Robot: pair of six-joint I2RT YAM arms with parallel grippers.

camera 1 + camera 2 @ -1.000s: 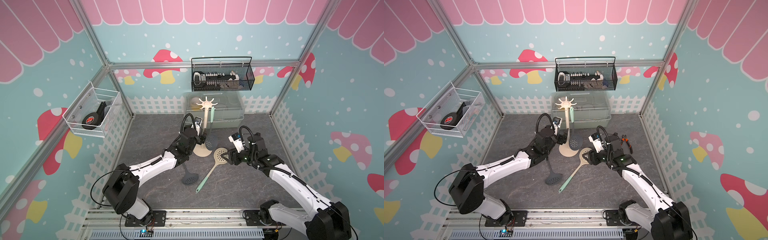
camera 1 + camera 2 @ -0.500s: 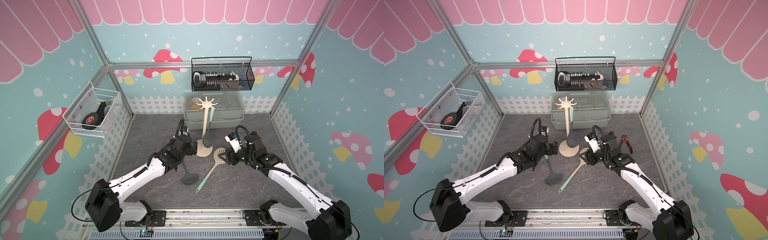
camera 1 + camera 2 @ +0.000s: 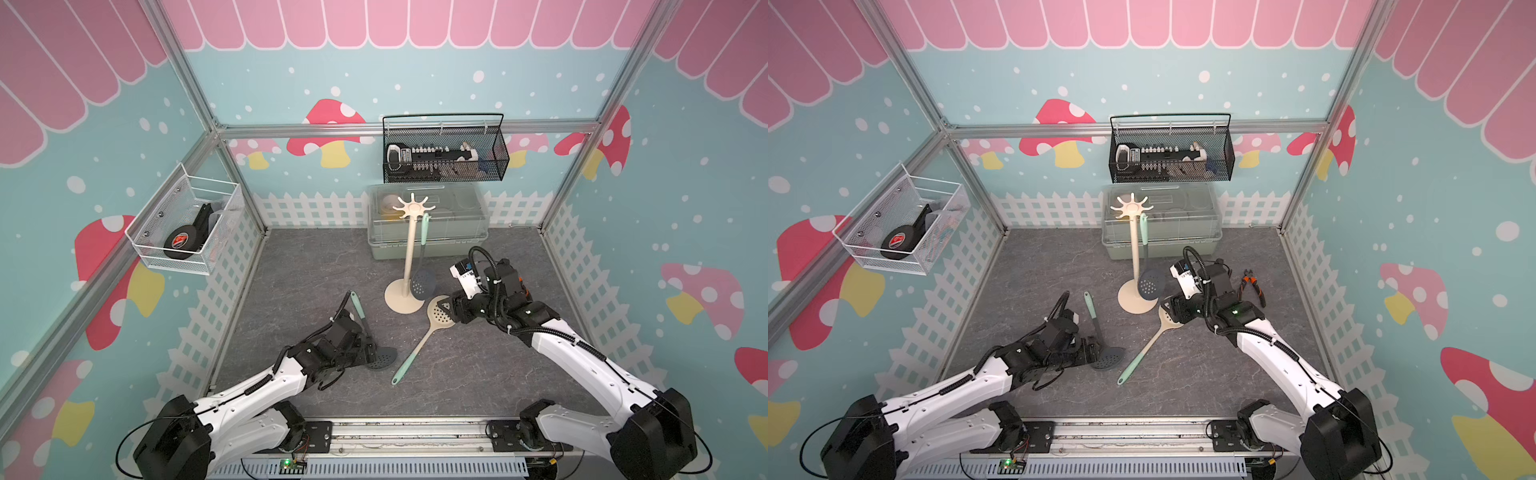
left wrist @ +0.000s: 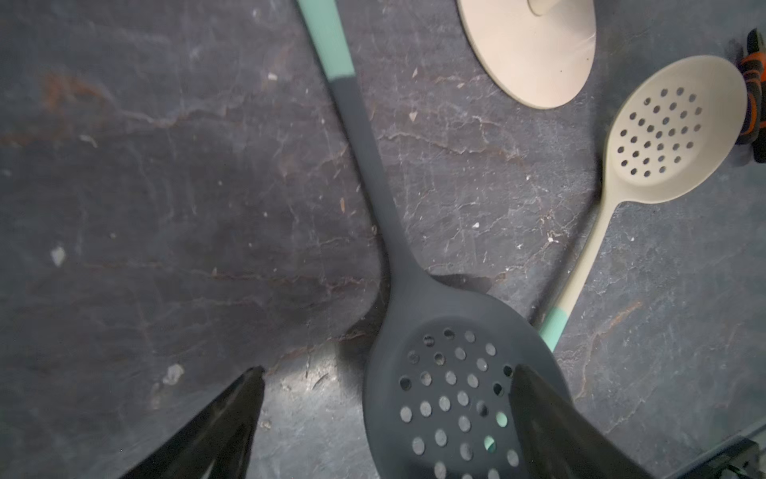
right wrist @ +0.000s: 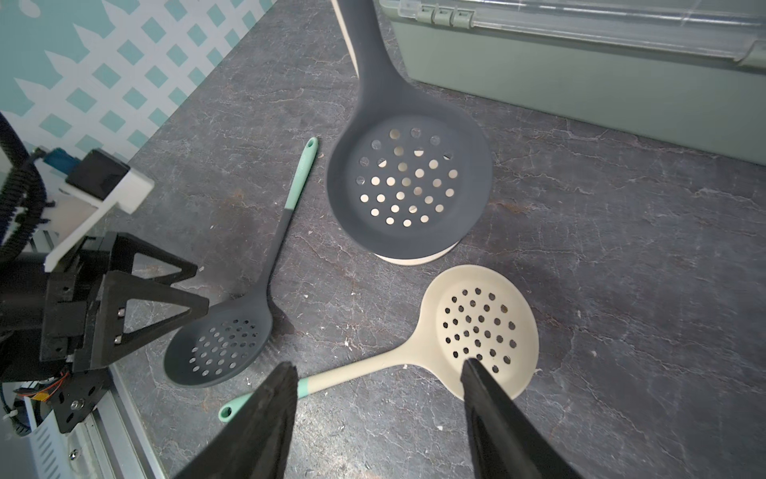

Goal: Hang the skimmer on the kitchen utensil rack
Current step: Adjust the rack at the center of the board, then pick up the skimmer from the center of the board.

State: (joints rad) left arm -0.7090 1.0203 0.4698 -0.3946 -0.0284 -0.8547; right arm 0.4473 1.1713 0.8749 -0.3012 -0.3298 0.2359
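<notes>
Rack (image 3: 409, 253) stood mid-floor toward far side, hung skimmer (image 3: 423, 282) already on hook. Left gripper (image 4: 387, 369) wide open, empty, straddled rim of dark skimmer (image 4: 414, 323) lying near-left, probably for pickup. Right gripper (image 5: 378, 363) half open, empty, over cream skimmer (image 5: 481, 327) beside rack base.

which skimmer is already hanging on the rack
The dark grey skimmer dangling beside the rack pole; the other grey skimmer and the cream skimmer lie on the table.
</notes>
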